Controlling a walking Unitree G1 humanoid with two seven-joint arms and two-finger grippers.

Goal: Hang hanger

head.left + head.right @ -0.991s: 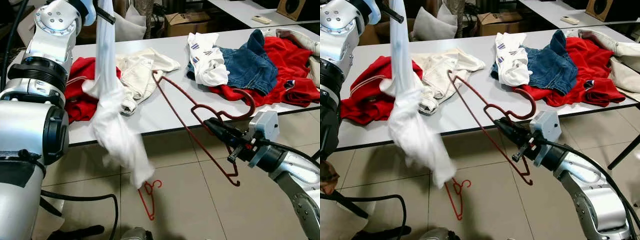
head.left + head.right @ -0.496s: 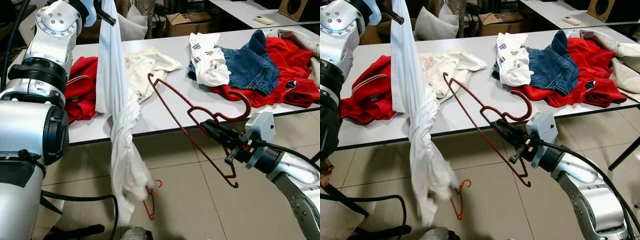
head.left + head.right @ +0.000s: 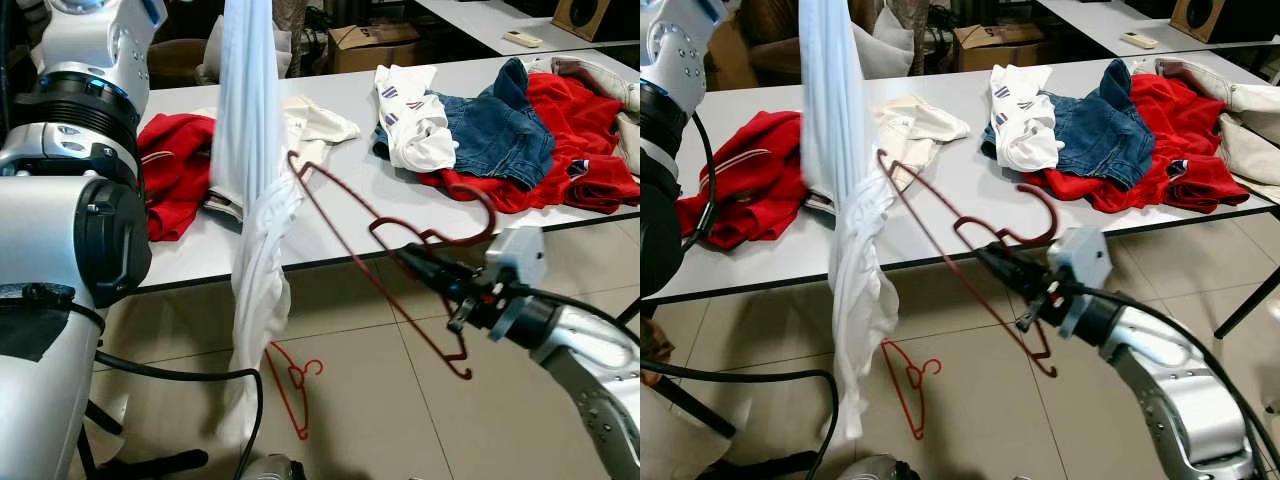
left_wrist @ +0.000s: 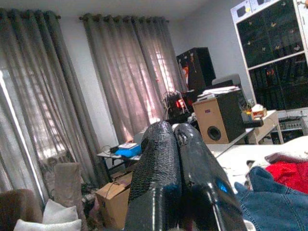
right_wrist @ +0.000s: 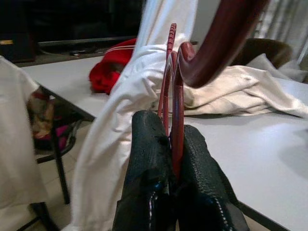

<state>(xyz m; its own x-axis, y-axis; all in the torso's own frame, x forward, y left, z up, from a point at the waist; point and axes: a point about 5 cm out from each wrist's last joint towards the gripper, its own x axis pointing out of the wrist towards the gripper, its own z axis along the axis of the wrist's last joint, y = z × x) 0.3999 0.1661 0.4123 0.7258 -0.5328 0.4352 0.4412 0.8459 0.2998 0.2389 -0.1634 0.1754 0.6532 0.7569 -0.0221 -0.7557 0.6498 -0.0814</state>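
Your right gripper [image 3: 418, 262] has its fingers clamped on the red hanger [image 3: 372, 256], held in the air at the tabletop [image 3: 330, 210] edge, far tip touching the white shirt [image 3: 255, 250]. Your left gripper [image 4: 179, 144], fingers pressed together, is raised high; shirt hangs from up there down past the tabletop edge. Second hanger [image 3: 290, 385] lies on the floor. Red top [image 3: 175, 165], jeans [image 3: 500, 130] on tabletop.

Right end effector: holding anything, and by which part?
Yes. The right end effector is shut on the red hanger, pinching its wire neck just below the hook.
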